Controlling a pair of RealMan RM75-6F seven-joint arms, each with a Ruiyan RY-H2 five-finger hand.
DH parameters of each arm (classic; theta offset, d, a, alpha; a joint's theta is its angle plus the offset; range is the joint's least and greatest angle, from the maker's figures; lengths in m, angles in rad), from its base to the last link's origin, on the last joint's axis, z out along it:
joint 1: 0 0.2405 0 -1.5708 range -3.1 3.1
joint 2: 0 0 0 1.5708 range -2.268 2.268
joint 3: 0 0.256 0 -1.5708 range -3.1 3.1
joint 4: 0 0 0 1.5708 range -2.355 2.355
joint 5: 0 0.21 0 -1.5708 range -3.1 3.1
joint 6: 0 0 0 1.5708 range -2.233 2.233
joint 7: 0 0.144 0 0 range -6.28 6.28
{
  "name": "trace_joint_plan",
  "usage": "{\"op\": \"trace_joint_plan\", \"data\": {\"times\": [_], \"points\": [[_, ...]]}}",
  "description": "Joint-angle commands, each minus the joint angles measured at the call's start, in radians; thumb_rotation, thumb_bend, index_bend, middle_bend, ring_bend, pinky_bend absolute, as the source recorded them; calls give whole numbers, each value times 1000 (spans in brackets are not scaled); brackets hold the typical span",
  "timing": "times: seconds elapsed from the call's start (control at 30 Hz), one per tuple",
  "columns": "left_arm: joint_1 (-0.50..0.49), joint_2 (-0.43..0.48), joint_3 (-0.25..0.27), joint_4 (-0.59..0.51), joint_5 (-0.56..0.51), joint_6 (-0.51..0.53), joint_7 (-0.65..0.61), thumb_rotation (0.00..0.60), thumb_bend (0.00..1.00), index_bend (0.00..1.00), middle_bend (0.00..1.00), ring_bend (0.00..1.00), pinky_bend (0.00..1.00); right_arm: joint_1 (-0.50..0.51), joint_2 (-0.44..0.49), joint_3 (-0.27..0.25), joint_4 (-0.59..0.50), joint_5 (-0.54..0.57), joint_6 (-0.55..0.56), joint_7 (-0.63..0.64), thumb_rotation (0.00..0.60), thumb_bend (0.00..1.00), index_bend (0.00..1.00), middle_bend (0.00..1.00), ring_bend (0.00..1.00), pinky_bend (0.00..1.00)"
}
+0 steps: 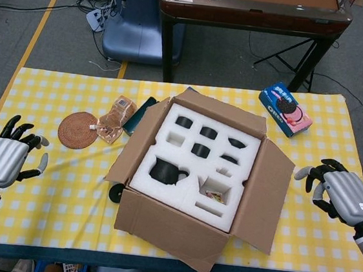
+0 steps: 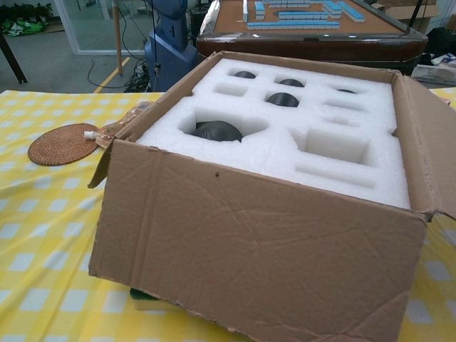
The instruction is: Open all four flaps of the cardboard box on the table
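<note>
The box [image 1: 193, 183] sits mid-table with its flaps folded out, on my yellow checked tablecloth [image 1: 55, 168]. My left hand [image 1: 7, 157] and right hand [image 1: 344, 197] are both empty with fingers partly curled, well off to either side. Grey floor and a wooden table [image 1: 253, 10] behind.

One cardboard box [image 1: 184, 230] sits on the table, holding one white foam insert [image 1: 183, 185]. The insert carries one dark teapot [image 1: 167, 171] and five dark cups [image 1: 185, 121]. Beside the box lie one round woven coaster [image 1: 78, 130] and one biscuit packet [image 1: 285, 109]. Two robot hands show, the left hand [image 1: 2, 159] and the right hand [image 1: 347, 197].
</note>
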Motion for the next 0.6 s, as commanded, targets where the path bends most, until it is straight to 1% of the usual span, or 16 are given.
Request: {"op": "trace_joint_plan", "data": {"times": [0.03, 0.07, 0.13, 0.2, 0.3, 0.33, 0.4, 0.43, 0.5, 0.6], "points": [[11, -9, 1, 14, 19, 21, -21, 264, 532, 483, 457, 179, 0, -19, -42, -4, 31, 1, 27, -28, 600, 1000, 383, 468, 314, 137], [15, -13, 2, 20, 23, 27, -27, 263, 532, 482, 457, 179, 0, -26, -56, -6, 40, 2, 38, -44, 600, 1000, 383, 444, 314, 140], [23, -21, 2, 38, 23, 39, -33, 262, 532, 479, 456, 179, 0, -45, -93, -12, 62, 4, 72, -89, 600, 959, 376, 402, 314, 145], [30, -32, 0, 56, 15, 52, -35, 264, 532, 469, 454, 179, 0, -66, -130, -18, 84, 4, 110, -127, 600, 912, 355, 370, 312, 154], [43, -43, 1, 81, 3, 61, -59, 272, 533, 449, 436, 179, 0, -101, -197, -26, 125, 4, 178, -189, 600, 886, 310, 321, 291, 167], [49, -48, 2, 93, 3, 67, -68, 293, 532, 443, 433, 179, 0, -114, -223, -29, 143, 3, 202, -211, 600, 867, 293, 305, 281, 167], [59, -56, 7, 112, 7, 78, -74, 342, 532, 434, 427, 179, 0, -134, -262, -31, 170, 1, 240, -240, 600, 795, 250, 265, 258, 167], [66, -60, 12, 120, 9, 84, -76, 355, 532, 430, 423, 179, 0, -146, -286, -33, 188, -1, 265, -257, 600, 771, 239, 254, 252, 167], [78, -64, 19, 132, 15, 96, -76, 367, 532, 420, 409, 179, 0, -165, -318, -36, 215, -2, 299, -279, 600, 715, 216, 228, 237, 167], [100, -74, 30, 148, 24, 121, -75, 381, 532, 408, 391, 179, 0, -193, -364, -43, 261, -8, 340, -295, 600, 686, 209, 221, 231, 167]]}}
